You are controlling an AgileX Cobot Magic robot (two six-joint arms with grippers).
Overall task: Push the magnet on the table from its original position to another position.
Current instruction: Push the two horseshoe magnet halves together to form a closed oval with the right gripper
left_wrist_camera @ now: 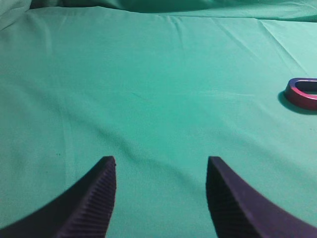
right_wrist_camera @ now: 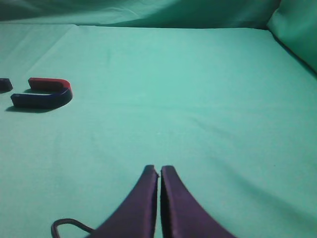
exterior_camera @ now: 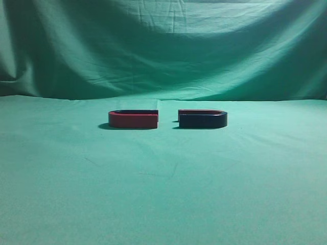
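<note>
Our right gripper (right_wrist_camera: 159, 171) has its two dark fingers pressed together with only a hairline between them, holding nothing; it hangs over bare green cloth. Our left gripper (left_wrist_camera: 161, 163) stands wide apart, its ribbed pads (left_wrist_camera: 101, 198) showing, also empty above the cloth. Neither arm shows in the exterior view, so we judge both to be well back from the middle of the table (exterior_camera: 163, 194).

Moving outward from the right gripper, the dark navy horseshoe magnet (right_wrist_camera: 42, 94) lies ahead and to the left, well apart from the fingertips. In this wrist view one of its limbs reads red and the other dark blue. In the exterior view it sits flat on the cloth just right of centre (exterior_camera: 203, 118), its curved end pointing right and its open ends facing left. Facing it across a small gap is the red horseshoe magnet (exterior_camera: 133, 118), with its open ends pointing right; the two are near but not touching. From the left wrist only the curved end of that red one (left_wrist_camera: 303, 94) peeks in at the right edge.

As we read it, the task has not begun: nothing touches the dark magnet. All of it is left: bringing a gripper alongside, most likely the pinched right one, and sliding the magnet across the cloth. The neighbouring magnet may tug at it if the push goes leftward.
</note>
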